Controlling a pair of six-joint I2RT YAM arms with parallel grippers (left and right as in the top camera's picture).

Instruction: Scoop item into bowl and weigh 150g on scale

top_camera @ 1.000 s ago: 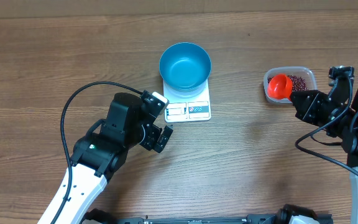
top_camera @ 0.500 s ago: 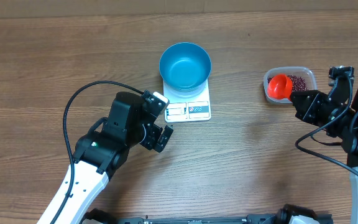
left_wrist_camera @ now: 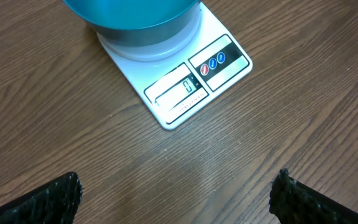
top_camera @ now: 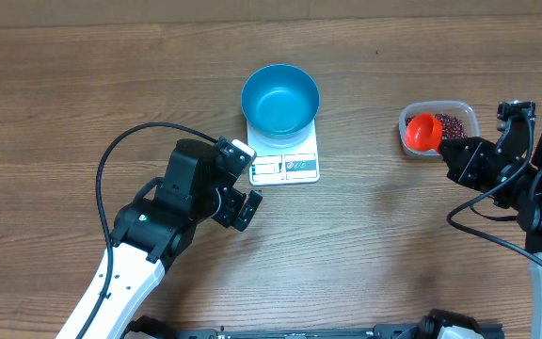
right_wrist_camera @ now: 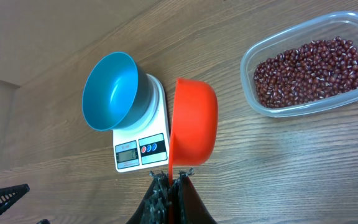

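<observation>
While right gripper is clamping fully shut on handle of orange scoop, scoop is hanging on its side, empty, high above table.

Risk: w/ cup tipping sideways like this, beans could be spilling onto table en route to blue bowl.

Bowl is sitting empty on white scale.

Beans are lying in tub: small, dark red-brown, loose.

Left gripper is hovering wide open nr scale, holding nothing. Bumping scale = skewing reading.

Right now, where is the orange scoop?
Overhead view, far right: the orange scoop is clamped in the right gripper, high above the table.
</observation>
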